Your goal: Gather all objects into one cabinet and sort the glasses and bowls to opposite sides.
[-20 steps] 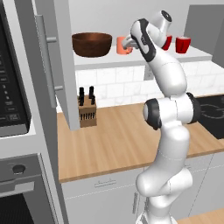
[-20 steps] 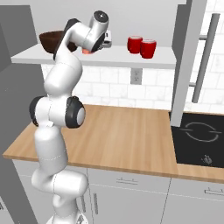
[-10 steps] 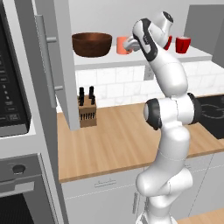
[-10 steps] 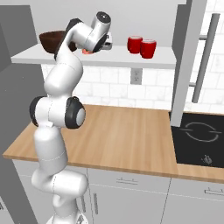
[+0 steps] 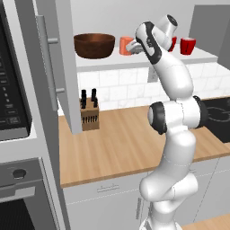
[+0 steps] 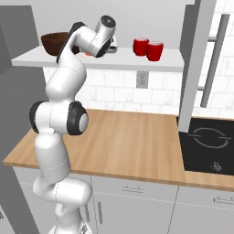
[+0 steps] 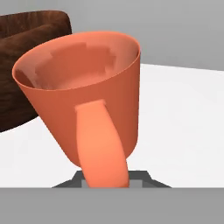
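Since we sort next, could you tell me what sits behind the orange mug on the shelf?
In the hand view, the dark wooden bowl sits behind the orange mug; the mug covers the bowl's right part.

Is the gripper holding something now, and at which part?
The gripper is closed on the mug, at its handle.

salmon-orange mug (image 7: 87, 100), dark brown wood-grain bowl (image 5: 94, 45), two glossy red cups (image 6: 148, 48), pale grey-white shelf (image 6: 91, 61)

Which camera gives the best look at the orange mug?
The hand view: the orange mug looms close, handle facing the camera, rim and inside visible. The left base view shows it small beside the brown bowl; in the right base view the arm mostly hides it.
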### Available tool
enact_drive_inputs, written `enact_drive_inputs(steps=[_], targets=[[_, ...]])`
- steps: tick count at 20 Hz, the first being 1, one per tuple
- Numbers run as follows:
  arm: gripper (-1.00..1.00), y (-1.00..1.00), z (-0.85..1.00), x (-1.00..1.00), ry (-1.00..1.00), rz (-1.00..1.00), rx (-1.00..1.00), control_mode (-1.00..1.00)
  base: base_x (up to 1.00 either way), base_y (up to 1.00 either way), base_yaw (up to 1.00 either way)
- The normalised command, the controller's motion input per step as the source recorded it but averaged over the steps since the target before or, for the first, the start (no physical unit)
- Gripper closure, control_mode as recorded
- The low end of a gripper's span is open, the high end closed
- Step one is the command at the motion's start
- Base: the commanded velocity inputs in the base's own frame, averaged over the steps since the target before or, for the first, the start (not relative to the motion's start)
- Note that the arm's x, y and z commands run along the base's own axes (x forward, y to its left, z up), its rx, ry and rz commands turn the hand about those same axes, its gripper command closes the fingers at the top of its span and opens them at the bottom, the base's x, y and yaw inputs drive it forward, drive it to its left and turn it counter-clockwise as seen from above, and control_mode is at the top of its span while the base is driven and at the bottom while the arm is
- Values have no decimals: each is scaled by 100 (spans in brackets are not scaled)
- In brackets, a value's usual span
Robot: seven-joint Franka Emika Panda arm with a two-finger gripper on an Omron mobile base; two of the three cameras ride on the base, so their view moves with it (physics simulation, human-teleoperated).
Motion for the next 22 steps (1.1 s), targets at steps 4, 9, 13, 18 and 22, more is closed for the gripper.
enact_drive_inputs(steps=[4, 9, 13, 18, 22], targets=[[100, -8, 0, 0, -8, 0, 0, -100, 0, 0, 0], [100, -34, 0, 0, -3, 0, 0, -100, 0, 0, 0], [100, -54, 0, 0, 0, -5, 0, -100, 0, 0, 0], [100, -74, 12, 0, 0, -15, 0, -100, 0, 0, 0], [100, -46, 10, 0, 0, -17, 0, -100, 0, 0, 0]])
